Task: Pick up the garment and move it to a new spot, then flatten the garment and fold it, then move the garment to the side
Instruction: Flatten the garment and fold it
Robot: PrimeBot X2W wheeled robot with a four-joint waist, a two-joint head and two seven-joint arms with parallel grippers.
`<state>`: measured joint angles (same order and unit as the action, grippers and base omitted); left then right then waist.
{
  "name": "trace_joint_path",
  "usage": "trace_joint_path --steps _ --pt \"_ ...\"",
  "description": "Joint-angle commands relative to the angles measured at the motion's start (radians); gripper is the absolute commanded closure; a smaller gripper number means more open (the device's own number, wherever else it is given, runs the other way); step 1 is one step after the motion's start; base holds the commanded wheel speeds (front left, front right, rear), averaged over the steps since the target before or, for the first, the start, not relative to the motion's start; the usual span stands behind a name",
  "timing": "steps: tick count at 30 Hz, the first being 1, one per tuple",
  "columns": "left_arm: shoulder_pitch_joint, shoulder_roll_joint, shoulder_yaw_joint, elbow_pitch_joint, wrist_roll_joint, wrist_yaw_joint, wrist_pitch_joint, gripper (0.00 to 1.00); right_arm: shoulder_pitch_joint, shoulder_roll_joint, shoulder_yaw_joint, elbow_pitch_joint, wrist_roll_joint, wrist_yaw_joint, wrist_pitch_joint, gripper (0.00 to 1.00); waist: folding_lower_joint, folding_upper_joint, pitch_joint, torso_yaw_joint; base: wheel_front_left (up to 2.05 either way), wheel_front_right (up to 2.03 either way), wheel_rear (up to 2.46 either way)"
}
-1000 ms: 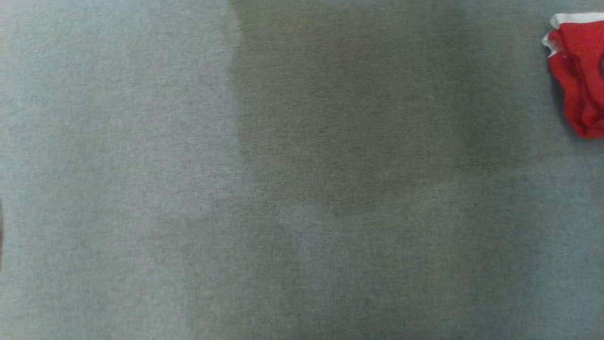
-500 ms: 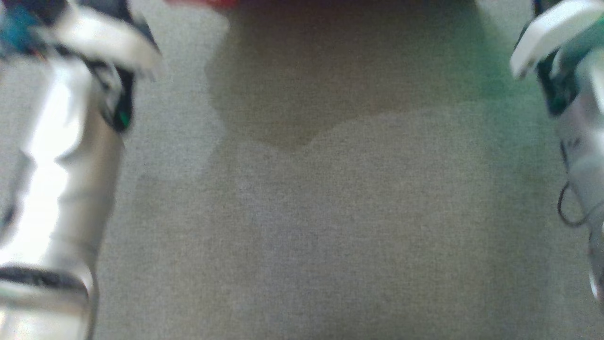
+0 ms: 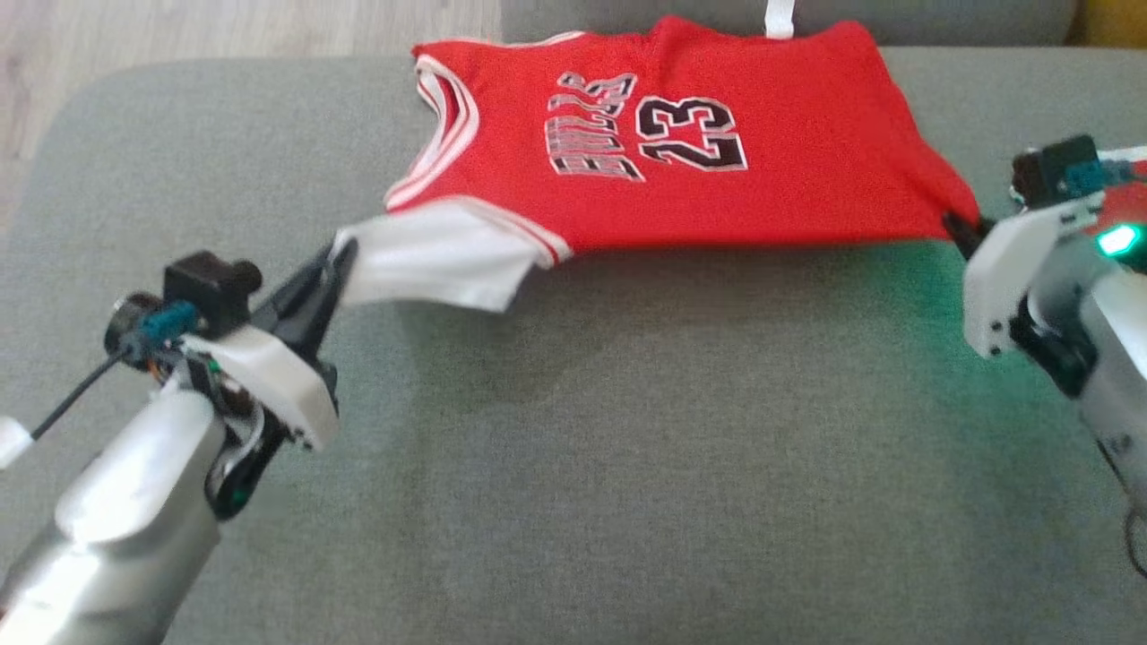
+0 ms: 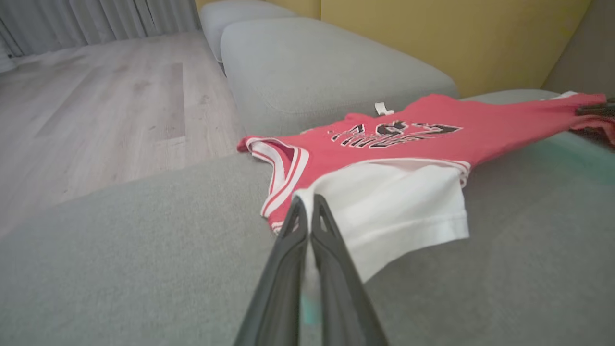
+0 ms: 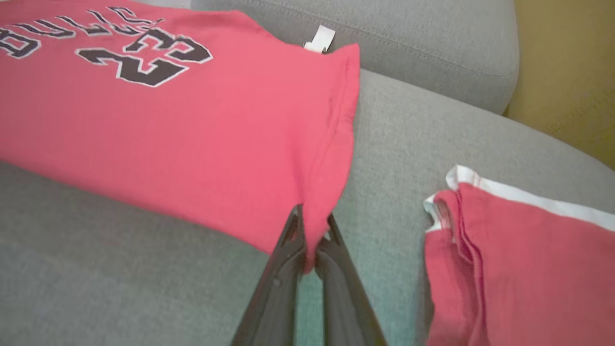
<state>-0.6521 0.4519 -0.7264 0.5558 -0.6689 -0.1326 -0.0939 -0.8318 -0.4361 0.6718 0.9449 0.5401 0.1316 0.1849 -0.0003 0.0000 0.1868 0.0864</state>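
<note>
On sofa (image 3: 627,448): jersey (image 3: 717,179) at back, folded cloth (image 5: 519,269) to its rt.

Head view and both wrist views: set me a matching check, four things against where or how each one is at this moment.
Things:
1. left gripper
2. right gripper
3. white tag
4. second red garment

States:
A. lies on the cushion, apart from the jersey
B. shut on the jersey's red corner
C. sticks out at the jersey's far edge
D. shut on the jersey's white sleeve

Pairs: 1-D, 2-B, 3-C, 4-A
</note>
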Motion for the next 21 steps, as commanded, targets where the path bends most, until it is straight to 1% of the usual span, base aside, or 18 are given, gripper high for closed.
trace_joint_path --steps 1,4,7,8,9,12,16,19,21 --pt "-0.018 0.075 0.019 -0.063 -0.024 0.002 0.028 1.0 0.02 -0.059 0.035 -0.055 0.046 -0.001 0.021 1.0 0.0003 0.0 -0.02 0.004 0.0 0.0 0.0" --pt "0.022 0.131 -0.013 -0.149 -0.064 0.002 0.097 1.0 0.059 -0.119 0.098 -0.124 0.121 -0.001 0.062 1.0 0.0003 0.0 -0.043 0.003 0.0 0.0 0.0" --pt "0.062 0.185 -0.029 -0.225 -0.096 0.002 0.161 1.0 0.093 -0.157 0.148 -0.18 0.192 -0.001 0.103 1.0 0.0003 0.0 -0.065 -0.001 0.0 0.0 0.0" --pt "0.092 0.218 -0.035 -0.264 -0.116 0.002 0.201 1.0 0.111 -0.177 0.174 -0.212 0.236 -0.001 0.131 1.0 0.0003 0.0 -0.079 -0.006 0.0 0.0 0.0" --pt "0.108 0.233 -0.038 -0.284 -0.125 0.003 0.219 1.0 0.119 -0.188 0.187 -0.229 0.255 -0.001 0.142 1.0 0.0003 0.0 -0.087 -0.008 0.0 0.0 0.0" --pt "0.156 0.273 -0.046 -0.342 -0.152 0.011 0.266 1.0 0.145 -0.215 0.224 -0.278 0.316 -0.001 0.184 1.0 0.0003 0.0 -0.111 -0.016 0.0 0.0 0.0" --pt "0.214 0.323 -0.054 -0.412 -0.184 0.028 0.32 1.0 0.178 -0.253 0.274 -0.35 0.398 -0.001 0.269 1.0 0.0003 0.0 -0.138 -0.026 0.0 0.0 0.0" --pt "0.25 0.35 -0.062 -0.464 -0.211 0.039 0.359 1.0 0.199 -0.282 0.296 -0.399 0.457 -0.001 0.318 1.0 0.0003 0.0 -0.151 -0.03 0.0 0.0 0.0" --pt "0.264 0.362 -0.067 -0.498 -0.218 0.049 0.379 1.0 0.207 -0.302 0.306 -0.424 0.474 -0.001 0.334 1.0 0.0003 0.0 -0.154 -0.031 0.0 0.0 0.0"
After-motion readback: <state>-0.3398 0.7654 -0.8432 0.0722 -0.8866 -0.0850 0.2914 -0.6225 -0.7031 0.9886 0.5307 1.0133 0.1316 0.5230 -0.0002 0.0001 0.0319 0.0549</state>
